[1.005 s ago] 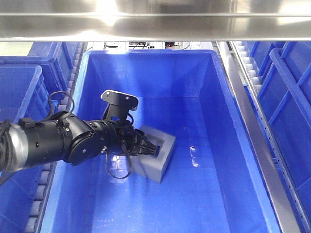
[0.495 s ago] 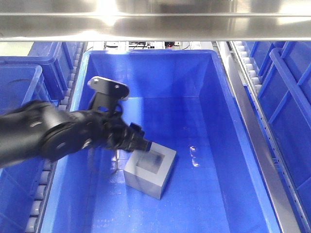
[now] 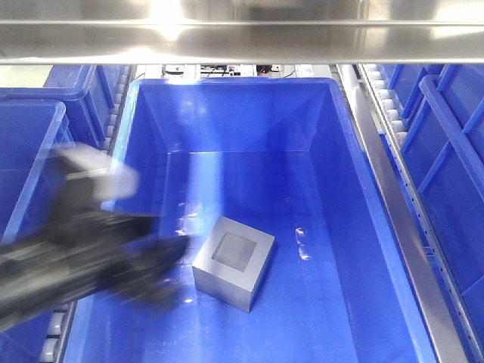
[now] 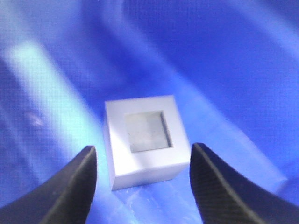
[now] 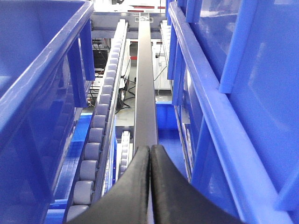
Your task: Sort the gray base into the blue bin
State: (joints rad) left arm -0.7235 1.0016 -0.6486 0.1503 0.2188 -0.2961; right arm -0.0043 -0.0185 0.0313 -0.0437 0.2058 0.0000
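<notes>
The gray base (image 3: 233, 262) rests free on the floor of the blue bin (image 3: 340, 302), its square recess facing up. In the left wrist view the gray base (image 4: 145, 140) lies beyond my left gripper (image 4: 142, 161), whose fingers stand wide apart and touch nothing. From the front, the left arm (image 3: 83, 257) is a dark blur at the bin's left side, a short way left of the block. My right gripper (image 5: 150, 154) is shut with nothing in it, pointing along a metal rail (image 5: 145, 84) between bins.
More blue bins stand at the left (image 3: 30, 144) and right (image 3: 454, 136). Roller tracks (image 5: 96, 140) run between them. A steel shelf bar (image 3: 242, 34) crosses overhead at the top of the front view.
My left gripper has let go of the gray base and pulled back to the left and toward the front. The block has settled flat on the bin floor with its recess up.
</notes>
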